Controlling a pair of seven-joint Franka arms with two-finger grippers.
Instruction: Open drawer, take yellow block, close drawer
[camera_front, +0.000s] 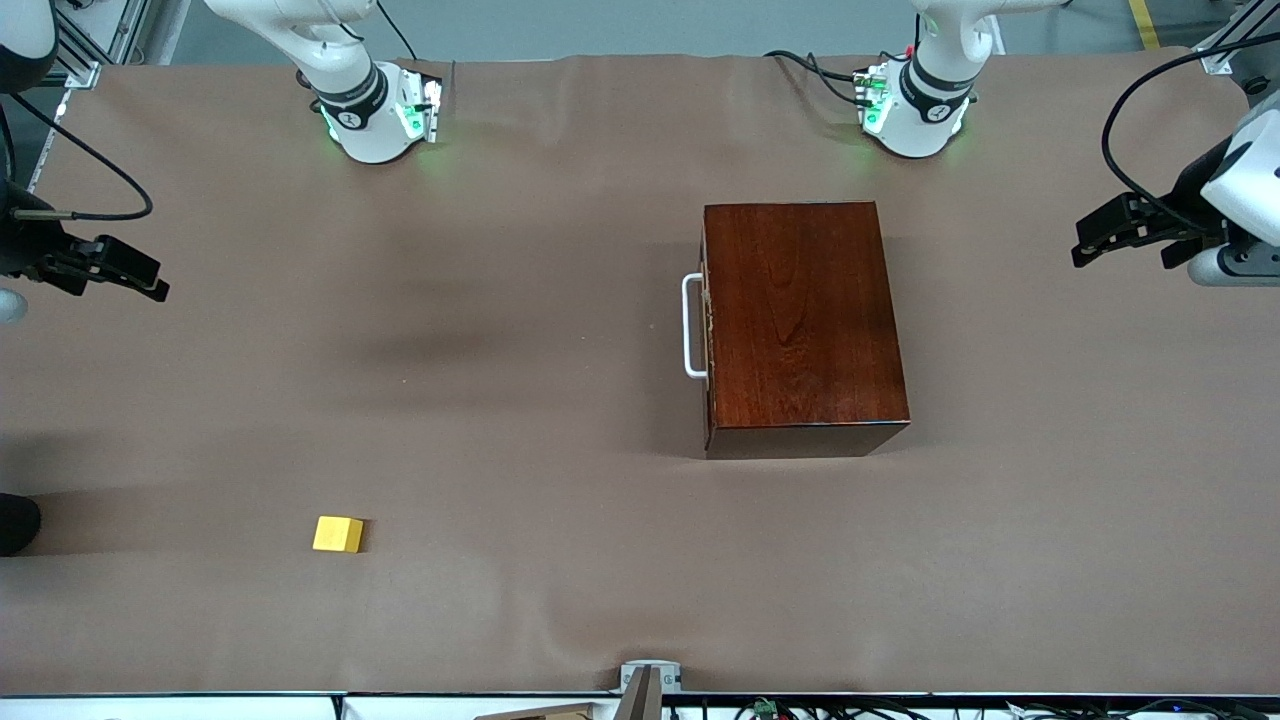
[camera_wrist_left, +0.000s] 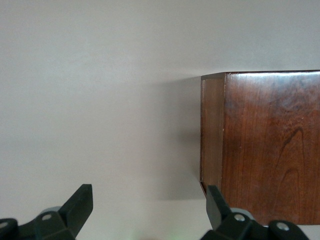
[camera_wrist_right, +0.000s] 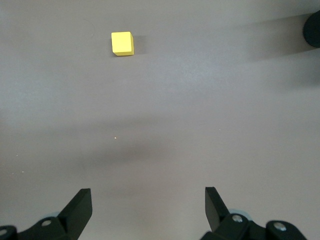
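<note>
Since the drawer (camera_front: 708, 325) is seen pushed fully into the dark wooden box (camera_front: 800, 320), with only its white handle (camera_front: 690, 327) sticking out toward the right arm's end of the table, it can be judged that the last step is finished or the first step has not yet been started. The yellow block (camera_front: 338, 534) is found lying out on the brown table (camera_front: 520, 480), well apart from the box, nearer to the front camera and toward the right arm's end. It is held by nothing. The right gripper (camera_front: 135, 275) is kept up over its own end of the table with its fingers spread wide and empty. The left gripper (camera_front: 1125, 232) is parked over the table beside the box, also spread wide and empty.
</note>
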